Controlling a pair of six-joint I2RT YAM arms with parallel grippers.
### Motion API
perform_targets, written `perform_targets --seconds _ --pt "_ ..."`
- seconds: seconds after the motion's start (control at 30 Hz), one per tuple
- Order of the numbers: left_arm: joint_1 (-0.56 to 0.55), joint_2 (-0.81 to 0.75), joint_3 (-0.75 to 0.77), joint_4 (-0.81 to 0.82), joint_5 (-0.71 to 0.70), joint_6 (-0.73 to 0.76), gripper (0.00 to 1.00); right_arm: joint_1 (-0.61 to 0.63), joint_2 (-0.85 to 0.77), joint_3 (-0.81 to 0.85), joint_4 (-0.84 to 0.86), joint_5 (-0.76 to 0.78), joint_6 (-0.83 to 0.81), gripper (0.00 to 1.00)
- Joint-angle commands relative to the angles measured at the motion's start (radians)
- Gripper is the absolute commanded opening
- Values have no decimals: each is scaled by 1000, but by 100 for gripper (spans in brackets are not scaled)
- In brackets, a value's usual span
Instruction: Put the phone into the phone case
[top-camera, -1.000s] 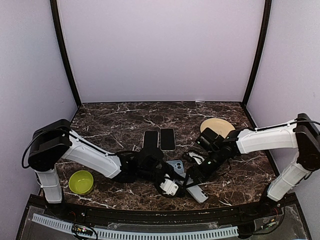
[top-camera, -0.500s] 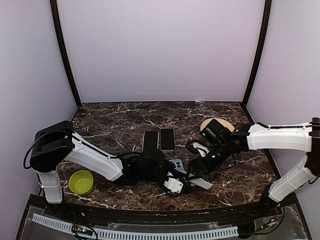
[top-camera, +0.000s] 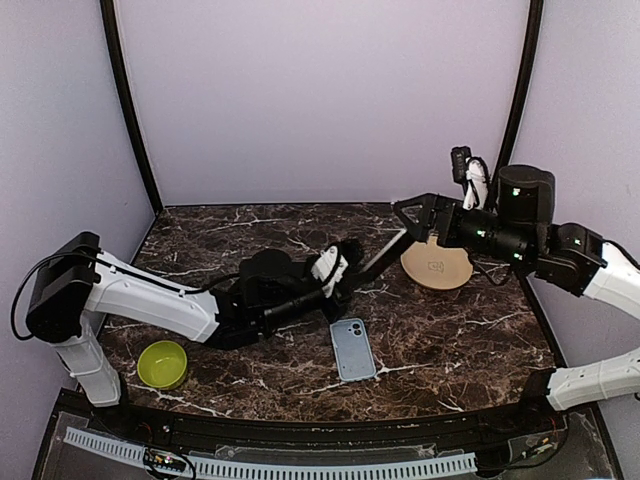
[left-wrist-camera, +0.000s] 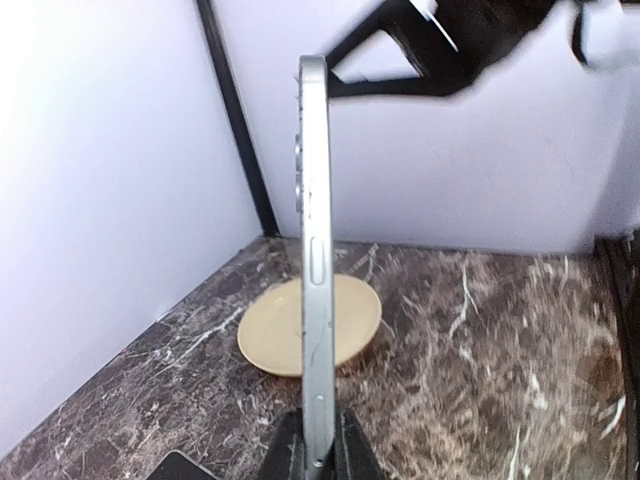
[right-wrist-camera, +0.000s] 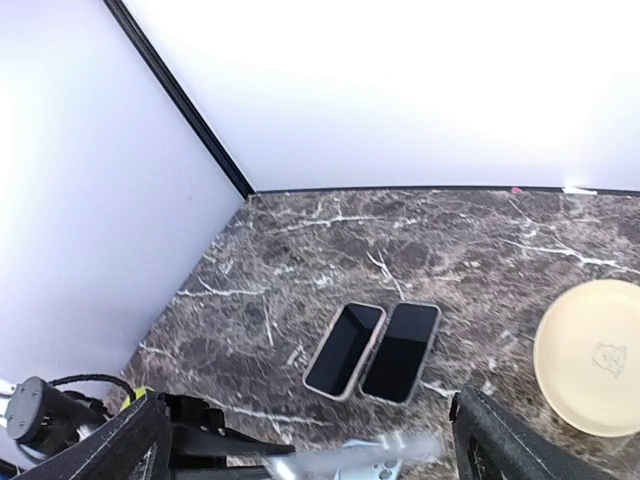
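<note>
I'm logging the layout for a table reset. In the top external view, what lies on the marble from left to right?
green bowl → blue phone case → tan plate

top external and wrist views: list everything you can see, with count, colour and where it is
phone: 1, silver edge, held off the table by the left gripper
phone case: 1, light blue, flat on the table, front centre
dark phones: 2, black screens, side by side at mid-table
plate: 1, tan, right rear of the table
bowl: 1, lime green, front left
table: 1, dark brown marble
left gripper: 1, shut on the phone's lower end
right gripper: 1, black, open, raised near the phone's far end
</note>
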Motion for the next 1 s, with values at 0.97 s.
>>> perform_targets --seconds 0.97 --pt "10 -144 -57 347 -139 -366 0 70 319 106 331 22 -25 66"
